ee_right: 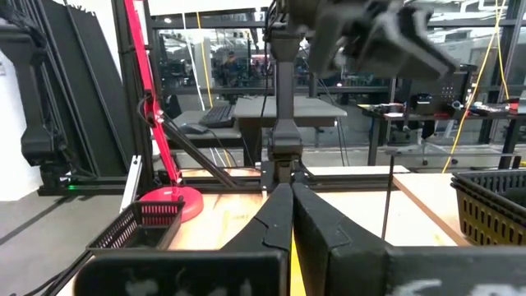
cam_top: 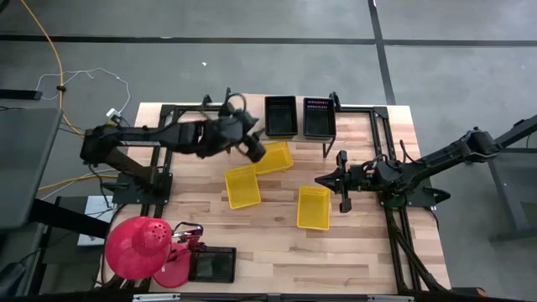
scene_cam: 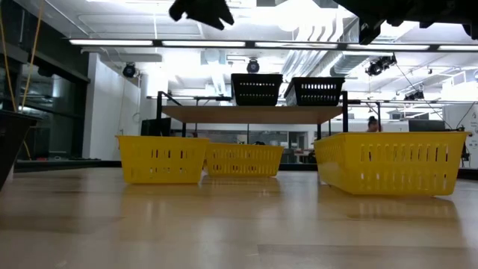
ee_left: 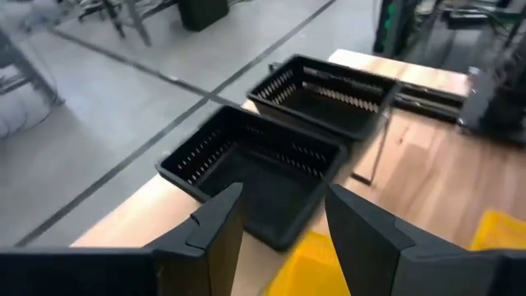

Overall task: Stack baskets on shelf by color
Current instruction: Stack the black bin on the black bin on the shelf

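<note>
Two black baskets point(cam_top: 281, 116) point(cam_top: 320, 117) stand side by side on the shelf point(scene_cam: 254, 113) at the table's far edge. Three yellow baskets point(cam_top: 273, 158) point(cam_top: 242, 185) point(cam_top: 314, 207) rest flat on the tabletop in front of it. My left gripper point(cam_top: 256, 149) hovers open and empty above the farthest yellow basket, just near of the left black basket point(ee_left: 255, 168). My right gripper point(cam_top: 340, 180) is shut and empty, held level above the table, right of the yellow baskets.
Another black basket point(cam_top: 211, 264) sits at the table's near left beside a red lamp point(cam_top: 138, 246). Black frame rails point(cam_top: 394, 218) run along the table's sides. Bare wood lies between the yellow baskets and the near edge.
</note>
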Tool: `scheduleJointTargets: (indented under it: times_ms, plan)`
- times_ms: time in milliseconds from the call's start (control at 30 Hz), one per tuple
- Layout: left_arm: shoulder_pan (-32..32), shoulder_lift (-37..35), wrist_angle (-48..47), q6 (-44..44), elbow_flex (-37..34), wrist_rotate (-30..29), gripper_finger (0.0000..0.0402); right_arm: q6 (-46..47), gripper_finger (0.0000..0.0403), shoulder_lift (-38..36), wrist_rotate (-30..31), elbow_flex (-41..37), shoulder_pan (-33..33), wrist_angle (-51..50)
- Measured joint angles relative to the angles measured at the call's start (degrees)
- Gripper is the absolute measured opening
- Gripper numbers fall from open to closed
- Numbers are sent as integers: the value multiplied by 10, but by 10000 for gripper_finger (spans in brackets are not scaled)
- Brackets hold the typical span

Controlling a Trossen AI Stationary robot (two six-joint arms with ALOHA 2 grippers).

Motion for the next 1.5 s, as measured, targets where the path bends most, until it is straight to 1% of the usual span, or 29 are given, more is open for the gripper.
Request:
scheduleJointTargets:
  times_ms: [133,233,333,400,533,667,767,833,933,1100,1333,1433,1500]
  plan:
    - [-22,-53,93,26,-121,15,160,0,0,0,0,0,0,2]
    - [-35,-99,183,58,-216,43,160,0,0,0,0,0,0,4]
    - [-49,-142,287,88,-308,97,160,-1,0,0,0,0,0,9]
    - [-59,-166,350,105,-364,146,160,-2,0,0,3,0,0,11]
    - [-80,-193,453,109,-454,207,160,3,0,0,4,0,0,14]
    - [-101,-197,522,109,-515,222,160,4,0,0,4,0,0,15]
    - [-114,-197,560,124,-540,220,160,4,0,0,3,0,0,19]
    - [-118,-197,568,136,-544,213,160,8,0,0,3,0,0,22]
    - [-119,-197,567,111,-544,205,160,18,0,0,3,0,0,24]
    - [-124,-192,564,72,-544,221,160,18,0,0,3,0,0,25]
    - [-159,-192,578,73,-543,238,160,2,0,0,2,0,0,25]
    - [-185,-177,556,84,-526,218,160,-2,0,0,2,0,0,25]
    - [-197,-166,503,91,-502,206,160,-2,0,0,2,0,0,25]
